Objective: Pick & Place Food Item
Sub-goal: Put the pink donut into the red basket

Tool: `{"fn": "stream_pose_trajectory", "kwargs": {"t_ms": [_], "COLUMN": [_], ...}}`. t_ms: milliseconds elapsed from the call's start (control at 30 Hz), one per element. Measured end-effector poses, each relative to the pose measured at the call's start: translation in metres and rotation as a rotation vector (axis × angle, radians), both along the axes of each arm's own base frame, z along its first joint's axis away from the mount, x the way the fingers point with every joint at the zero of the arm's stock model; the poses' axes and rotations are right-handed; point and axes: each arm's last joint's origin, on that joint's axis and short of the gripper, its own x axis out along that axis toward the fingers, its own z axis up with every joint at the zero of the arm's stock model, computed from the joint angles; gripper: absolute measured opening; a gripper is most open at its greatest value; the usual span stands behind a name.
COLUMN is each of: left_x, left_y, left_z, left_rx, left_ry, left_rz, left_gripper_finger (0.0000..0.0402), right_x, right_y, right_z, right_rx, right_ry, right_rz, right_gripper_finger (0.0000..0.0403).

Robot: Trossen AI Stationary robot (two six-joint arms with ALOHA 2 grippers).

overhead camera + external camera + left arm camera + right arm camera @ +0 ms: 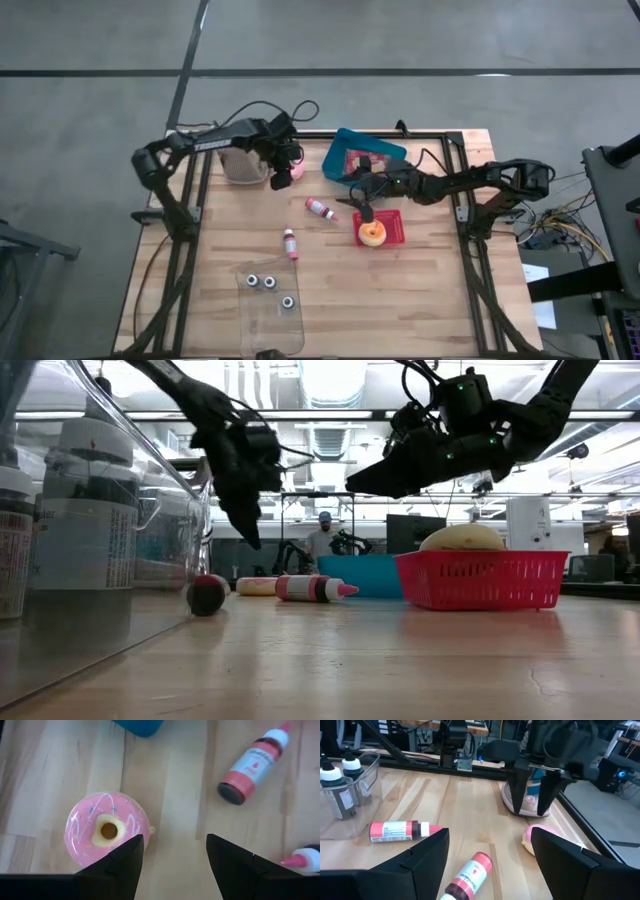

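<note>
Over on the left, the left gripper (288, 158) hangs just above the pale wood-plank tabletop (420, 290) with its dark fingers (117, 865) spread wide and nothing between them. Right beneath it lies the pink-frosted ring donut (106, 830), glossy, with thin white icing squiggles and a yellow dough centre; it rests on the tabletop, just beside one fingertip, though contact is not clear. Close to the left of the gripper stands an opaque grey-beige basket.

Moving along, a small squeeze bottle with a red label and dark base (252, 764) lies on its side; the label carries script writing too small to read. A second red-labelled bottle with a white cap (290, 243) lies nearer the front edge. At the front sits a clear rectangular plastic bin (272, 310) holding three dark-capped bottles upright.

Now the middle: a teal plastic tray (365, 152) sits tilted near the back edge, something red inside it. The right gripper (362, 203) hovers just in front of it, beside the red mesh plastic basket (392, 232), its fingers (427, 857) wide apart and empty. Inside that basket sits a yellow-glazed donut (372, 233), smooth and rounded, rising above the basket's rim in the low view. Far back in the room, a person (322, 538) stands.
</note>
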Motion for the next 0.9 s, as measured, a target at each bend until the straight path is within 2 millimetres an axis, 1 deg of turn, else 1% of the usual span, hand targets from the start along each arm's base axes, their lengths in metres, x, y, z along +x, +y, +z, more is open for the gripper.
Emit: {"fn": "stream_pose_trajectory", "kwargs": {"t_ms": [133,233,400,533,700,800,900], "left_x": [0.015,0.024,0.032,0.039,0.052,0.059,0.061], "left_y": [0.009,0.013,0.012,0.011,0.005,-0.001,-0.006], "left_z": [-0.01,-0.01,-0.002,0.014,0.028,0.031,0.028], "left_rx": [-0.008,0.032,0.019,0.004,-0.083,-0.112,-0.126], "left_ry": [0.053,0.091,0.074,0.035,-0.052,-0.08,-0.074], "left_rz": [0.007,0.04,0.111,0.193,0.281,0.318,0.342], "left_gripper_finger": [0.022,0.022,0.022,0.022,0.022,0.022,0.022], "right_x": [-0.004,-0.008,-0.014,-0.017,-0.019,-0.019,-0.019], "right_y": [0.001,0.002,0.004,0.005,0.005,0.005,0.005], "right_z": [0.002,0.003,0.005,0.01,0.012,0.011,0.011], "right_rx": [-0.002,-0.014,-0.032,-0.048,-0.056,-0.058,-0.057], "right_ry": [0.009,0.006,0.009,-0.003,-0.001,0.002,0.004], "right_rz": [-0.001,0.001,-0.004,-0.002,-0.002,-0.001,-0.001], "right_gripper_finger": [0.0276,0.0276,0.0276,0.0276,0.0276,0.0276,0.0276]}}
